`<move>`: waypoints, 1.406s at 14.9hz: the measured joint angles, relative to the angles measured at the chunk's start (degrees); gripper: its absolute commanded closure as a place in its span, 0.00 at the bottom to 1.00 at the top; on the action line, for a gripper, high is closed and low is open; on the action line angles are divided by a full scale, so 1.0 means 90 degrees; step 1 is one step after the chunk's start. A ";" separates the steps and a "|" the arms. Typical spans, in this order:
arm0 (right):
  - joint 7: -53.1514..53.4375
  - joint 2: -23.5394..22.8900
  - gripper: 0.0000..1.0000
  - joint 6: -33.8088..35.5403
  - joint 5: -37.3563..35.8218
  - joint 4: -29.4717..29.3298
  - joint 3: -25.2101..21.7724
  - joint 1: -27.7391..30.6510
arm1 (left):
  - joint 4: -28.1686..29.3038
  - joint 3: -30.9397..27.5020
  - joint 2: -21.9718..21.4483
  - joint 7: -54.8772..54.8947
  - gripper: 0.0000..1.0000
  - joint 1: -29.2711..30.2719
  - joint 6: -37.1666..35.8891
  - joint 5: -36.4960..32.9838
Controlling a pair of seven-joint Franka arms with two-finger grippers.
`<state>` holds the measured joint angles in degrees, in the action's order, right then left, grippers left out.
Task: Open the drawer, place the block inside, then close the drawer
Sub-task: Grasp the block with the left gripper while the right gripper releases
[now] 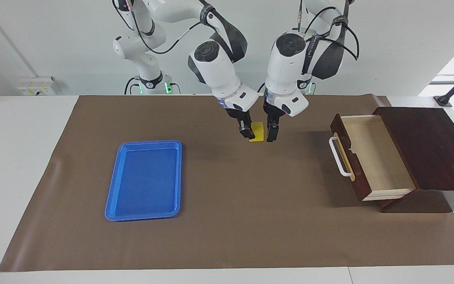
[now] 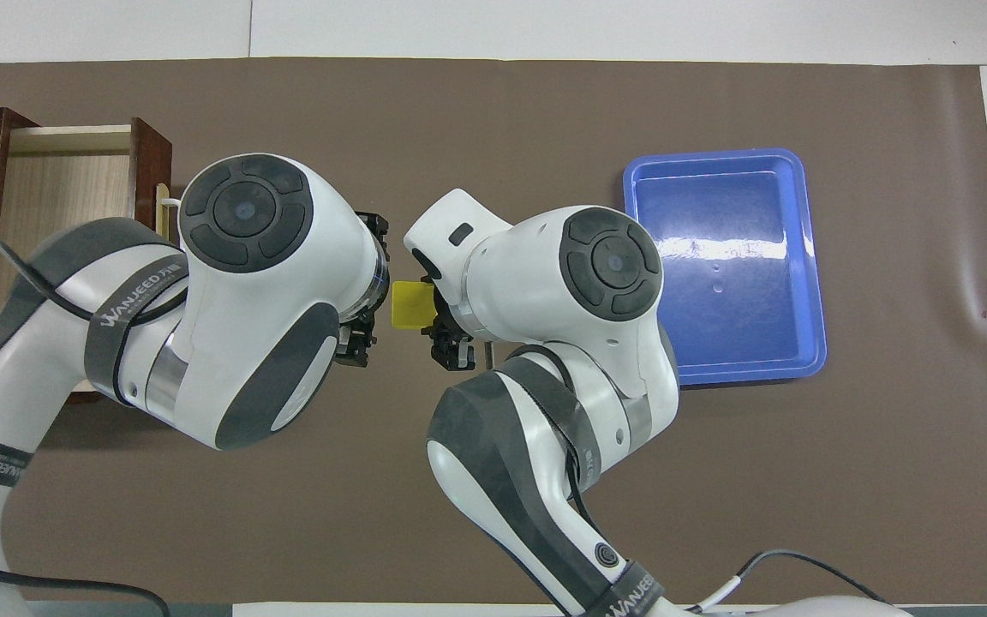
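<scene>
The drawer [image 1: 373, 157] is seen pulled open at the left arm's end of the surface [image 1: 227, 221]. The block [image 1: 257, 131], judged light and rigid, is clamped by the right tool [image 1: 246, 132] above mid-surface. The left tool [image 1: 271, 134] is just beside it; its opening cannot be told.

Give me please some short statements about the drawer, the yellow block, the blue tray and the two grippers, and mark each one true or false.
1. The drawer is pulled out and nothing lies inside it. True.
2. The yellow block lies in the blue tray. False: it is held up by the right gripper over the brown mat, apart from the tray.
3. The left gripper is at the drawer's white handle. False: it is beside the block, facing the right gripper.
4. The blue tray holds nothing. True.
5. The drawer stands toward the left arm's end of the table. True.
</scene>
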<state>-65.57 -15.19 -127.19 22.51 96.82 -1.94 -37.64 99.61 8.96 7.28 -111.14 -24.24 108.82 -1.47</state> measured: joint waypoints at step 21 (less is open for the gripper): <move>0.0014 -0.0003 0.00 0.0038 -0.0002 -0.0025 -0.0008 -0.0001 | 0.0337 -0.0090 -0.0134 -0.0338 1.00 -0.0245 0.0368 0.0077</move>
<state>-65.44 -15.21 -126.85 22.49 96.59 -2.01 -37.65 102.65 8.15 6.07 -114.18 -26.45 112.13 -0.78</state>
